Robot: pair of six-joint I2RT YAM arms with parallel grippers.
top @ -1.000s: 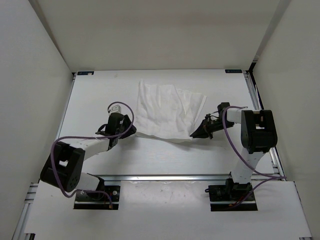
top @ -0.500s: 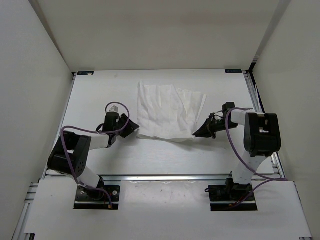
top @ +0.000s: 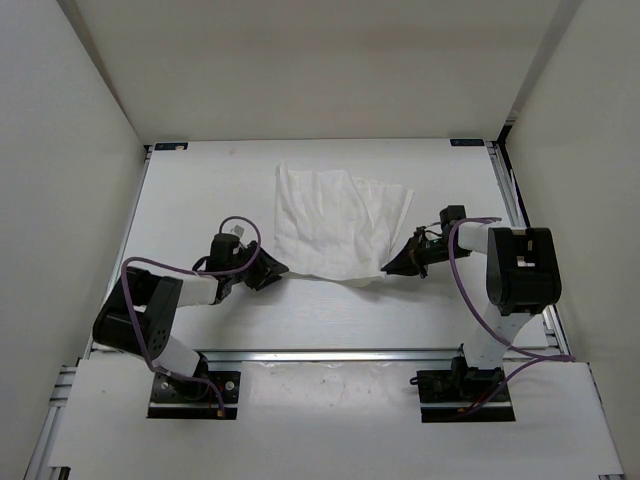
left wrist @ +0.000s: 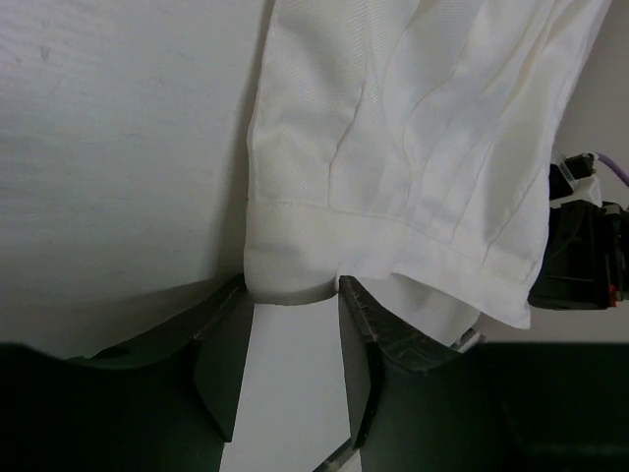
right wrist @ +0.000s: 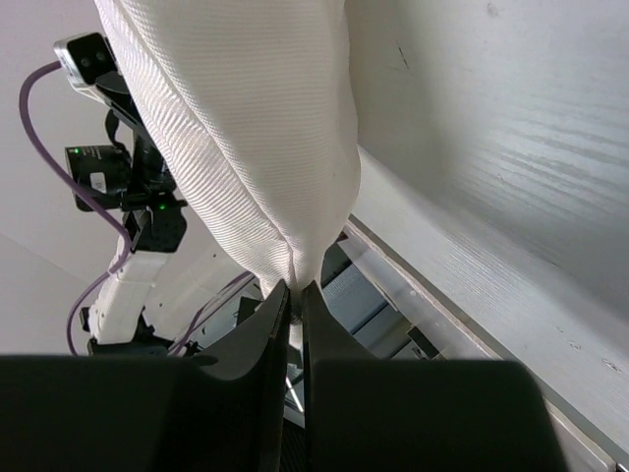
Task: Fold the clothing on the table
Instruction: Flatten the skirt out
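So in the overhead view the left gripper (top: 272, 270) sits low on the table (top: 190, 190), left of centre, nosed right up to the near-left corner of the clothing (top: 330, 225). We reckon it's there so both near corners can go up together. From its own wrist camera the left gripper (left wrist: 293, 287) has its jaws roughly half apart, with the hem corner of the clothing (left wrist: 413, 147) sitting in the gap between the fingers (left wrist: 228, 354). The cloth fills that gap side to side, but we don't see it squeezed, so we're calling it not yet a grip. Moving right, the garment is spread mostly flat in the middle of the table, a bit toward the far edge, with the pleats running away from the arms. Over at its near-right corner the right gripper (top: 392, 268) is on the fabric, and the corner looks slightly pulled up there. Its wrist view settles it: the right gripper (right wrist: 295, 290) is pinched tight with a doubled fold of the clothing (right wrist: 246, 138) clamped between the tips and rising away from them. Our guess is the right side is holding while the left catches up.
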